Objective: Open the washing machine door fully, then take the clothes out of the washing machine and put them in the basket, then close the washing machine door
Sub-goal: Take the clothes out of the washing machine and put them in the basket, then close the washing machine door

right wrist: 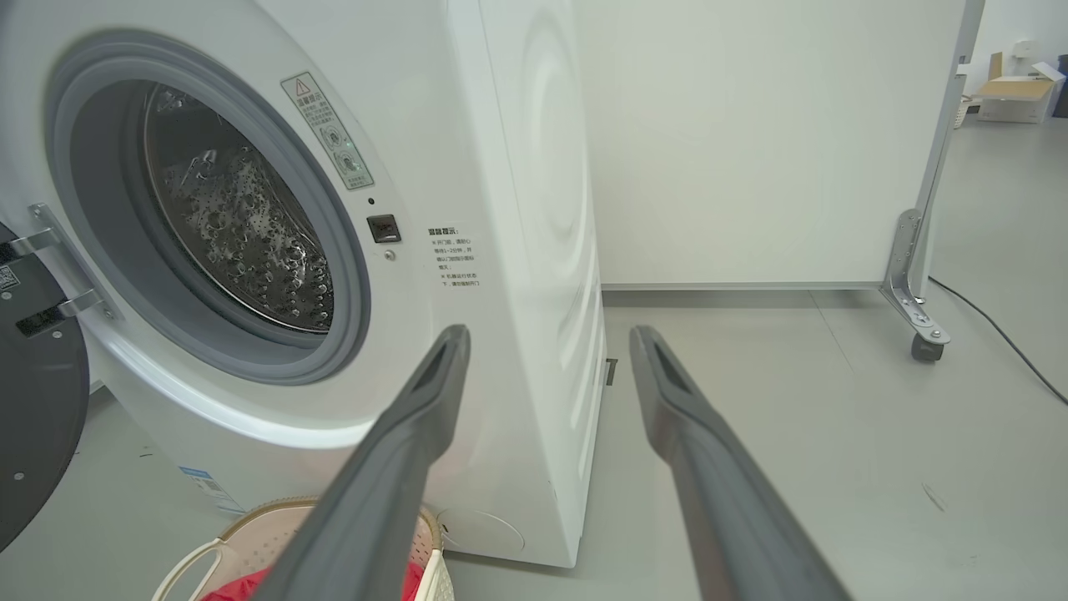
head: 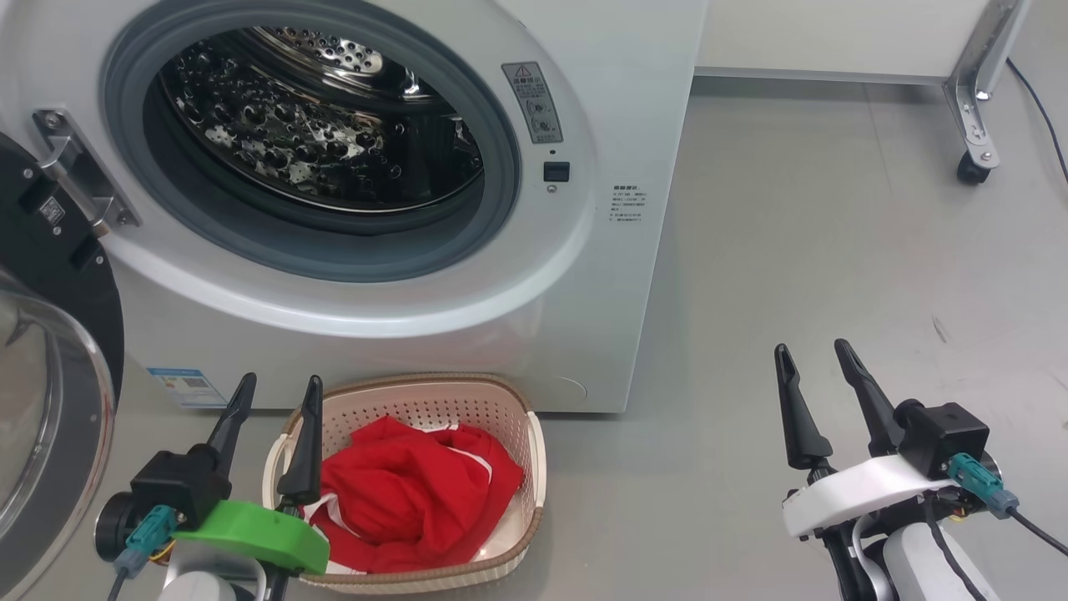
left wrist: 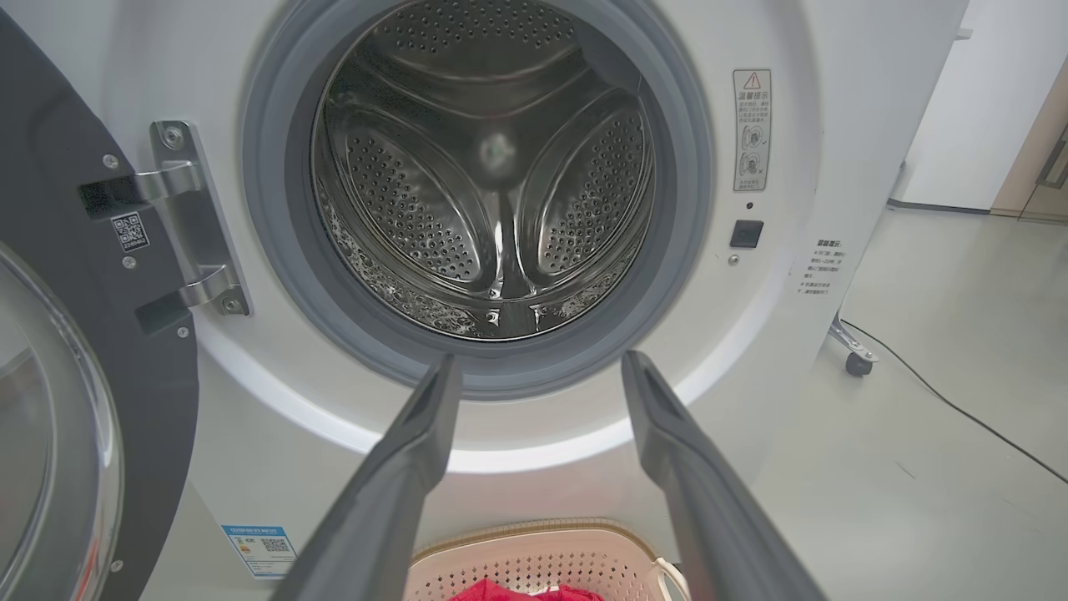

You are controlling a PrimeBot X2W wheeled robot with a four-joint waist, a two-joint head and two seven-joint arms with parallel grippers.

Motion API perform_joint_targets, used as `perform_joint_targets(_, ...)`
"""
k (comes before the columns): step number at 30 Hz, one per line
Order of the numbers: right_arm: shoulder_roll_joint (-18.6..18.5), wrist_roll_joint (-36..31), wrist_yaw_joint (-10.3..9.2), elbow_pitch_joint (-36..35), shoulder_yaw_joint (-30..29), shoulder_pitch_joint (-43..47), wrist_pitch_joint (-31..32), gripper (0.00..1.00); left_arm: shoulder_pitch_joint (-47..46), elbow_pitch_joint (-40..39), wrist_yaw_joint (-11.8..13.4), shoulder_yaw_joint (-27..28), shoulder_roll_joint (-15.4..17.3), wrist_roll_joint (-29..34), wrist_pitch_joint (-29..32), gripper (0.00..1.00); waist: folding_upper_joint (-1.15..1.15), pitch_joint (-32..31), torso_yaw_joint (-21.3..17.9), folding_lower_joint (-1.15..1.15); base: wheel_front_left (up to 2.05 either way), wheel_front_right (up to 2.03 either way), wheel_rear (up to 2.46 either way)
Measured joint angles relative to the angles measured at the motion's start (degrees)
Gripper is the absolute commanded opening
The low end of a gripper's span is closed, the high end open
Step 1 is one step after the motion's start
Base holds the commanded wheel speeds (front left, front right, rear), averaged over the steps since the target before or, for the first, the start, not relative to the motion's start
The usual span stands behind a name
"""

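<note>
The white washing machine (head: 467, 317) stands ahead with its door (head: 50, 401) swung wide to the left on its hinge. Its steel drum (left wrist: 492, 184) looks bare inside. On the floor before it sits the cream basket (head: 534, 451), holding the red clothes (head: 409, 492) with white trim. My left gripper (head: 279, 386) hovers open at the basket's left rim, nothing between its fingers. Over bare floor to the right, my right gripper (head: 813, 351) is open and holds nothing. The left wrist view looks between its fingers (left wrist: 417, 434) straight into the drum.
A white panel on a metal leg with a caster (head: 972, 167) stands at the back right, and a black cable (head: 1039, 100) runs past it. Grey floor (head: 834, 275) spreads to the right of the machine.
</note>
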Motion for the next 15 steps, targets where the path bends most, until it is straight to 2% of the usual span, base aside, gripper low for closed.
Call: perform_joint_targets(15,0.0,0.0,0.00,0.1,0.3,0.0,0.0,1.00,0.0,-0.9,0.0,0.0,-0.1,0.7,0.0,1.00,0.00,0.4,0.1,0.00,-1.25,1.25,0.00)
